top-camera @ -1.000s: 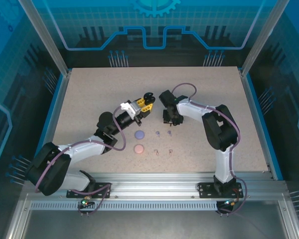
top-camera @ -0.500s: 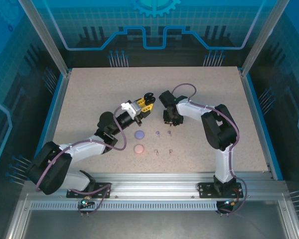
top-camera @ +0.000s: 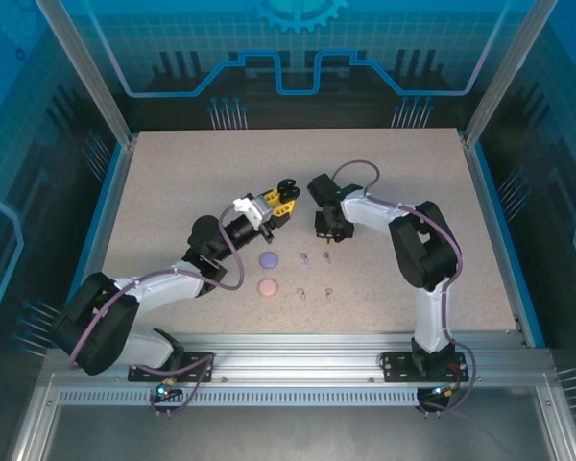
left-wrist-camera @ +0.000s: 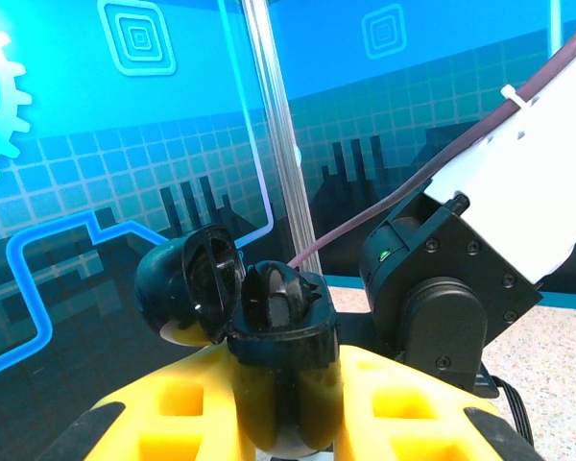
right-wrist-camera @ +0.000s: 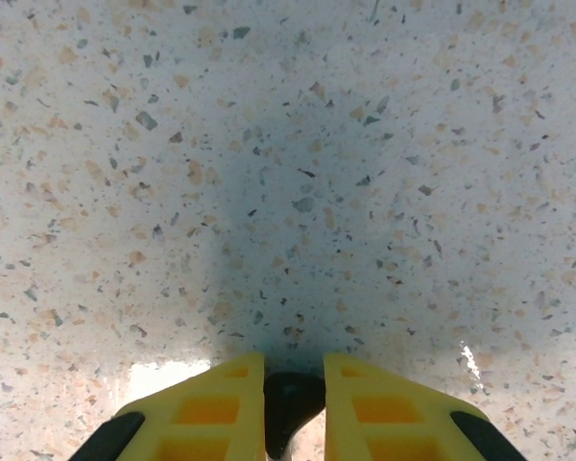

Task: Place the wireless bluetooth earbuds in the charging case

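Two-arm rig, seen from above and from each wrist. We see the left fingers [left-wrist-camera: 221,382] clenched on the black charging case [left-wrist-camera: 280,331]. The case is held upright and raised clear of the worktop [top-camera: 173,173], and its lid [left-wrist-camera: 187,283] is swung open to the left in the wrist view. We cannot tell what lies in its wells. Just beyond the case stands a joint of the right arm [left-wrist-camera: 442,298]. From the right wrist we see the right fingers [right-wrist-camera: 242,399] pointing down at the speckled worktop and grasping a black earbud [right-wrist-camera: 293,401], which fills the gap between the two yellow faces. We cannot tell whether the bud touches the surface. From above, the right fingers [top-camera: 324,229] hang just behind the lavender earbuds [top-camera: 303,256], and the left fingers [top-camera: 280,196] lie to their left, near them. The rest sits on the worktop in two rows near the middle. The farther row has the lavender case [top-camera: 268,259] with the lavender pair to its right, the two buds apart from each other. The nearer row has the pink case [top-camera: 267,286] with the pinkish-beige earbuds [top-camera: 301,292] to its right, likewise apart. Both round cases lie flat with lids down.
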Robot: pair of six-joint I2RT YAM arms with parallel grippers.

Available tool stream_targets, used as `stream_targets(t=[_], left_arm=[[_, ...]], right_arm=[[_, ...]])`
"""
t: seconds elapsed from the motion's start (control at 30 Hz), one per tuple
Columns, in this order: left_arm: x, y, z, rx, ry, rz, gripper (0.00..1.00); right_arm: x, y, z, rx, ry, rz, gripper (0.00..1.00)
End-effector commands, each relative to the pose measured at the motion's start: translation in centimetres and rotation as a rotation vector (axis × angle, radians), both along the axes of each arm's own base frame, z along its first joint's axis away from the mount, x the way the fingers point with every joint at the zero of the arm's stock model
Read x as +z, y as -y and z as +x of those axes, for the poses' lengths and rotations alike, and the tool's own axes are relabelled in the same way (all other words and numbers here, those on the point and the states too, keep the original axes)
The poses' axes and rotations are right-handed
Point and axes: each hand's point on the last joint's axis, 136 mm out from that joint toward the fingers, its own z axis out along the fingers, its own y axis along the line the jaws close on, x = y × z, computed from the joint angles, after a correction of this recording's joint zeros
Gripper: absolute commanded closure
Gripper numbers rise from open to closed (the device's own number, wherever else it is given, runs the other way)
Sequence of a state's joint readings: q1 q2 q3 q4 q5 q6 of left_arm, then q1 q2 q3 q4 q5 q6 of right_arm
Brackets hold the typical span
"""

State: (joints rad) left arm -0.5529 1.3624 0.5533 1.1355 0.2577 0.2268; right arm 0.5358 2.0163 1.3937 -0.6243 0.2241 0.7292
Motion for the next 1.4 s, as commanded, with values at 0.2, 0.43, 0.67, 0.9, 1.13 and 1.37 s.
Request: stream_targets(t=[0.2, 0.43, 0.67, 0.9, 1.13, 1.37], left_arm=[[1.1, 0.0, -0.3, -0.003, 0.027, -0.039, 1.0], [1.7, 0.0, -0.4, -0.014, 0.027, -0.053, 1.0], [1.8, 0.1, -0.6, -0.026, 0.02, -0.061, 1.0], [2.0, 0.2, -0.7, -0.04, 0.01, -0.076, 1.0], [2.4, 0.2, -0.8, -0.049, 0.01, -0.088, 1.0], [2.6, 0.3, -0.9, -0.054, 0.011, -0.09, 1.0]], right_arm=[[9.5, 0.2, 0.9, 0.016, 0.236, 0.131, 0.83], [20.1, -0.6, 0.5, 0.092, 0.5, 0.291, 0.83], [29.5, -2.0, -1.7, 0.223, 0.74, 0.42, 0.83], [34.3, -5.4, -4.8, 0.403, 0.893, 0.519, 0.83], [35.8, -8.3, -7.1, 0.548, 0.966, 0.58, 0.82], [35.3, -9.7, -7.6, 0.601, 0.968, 0.593, 0.82]])
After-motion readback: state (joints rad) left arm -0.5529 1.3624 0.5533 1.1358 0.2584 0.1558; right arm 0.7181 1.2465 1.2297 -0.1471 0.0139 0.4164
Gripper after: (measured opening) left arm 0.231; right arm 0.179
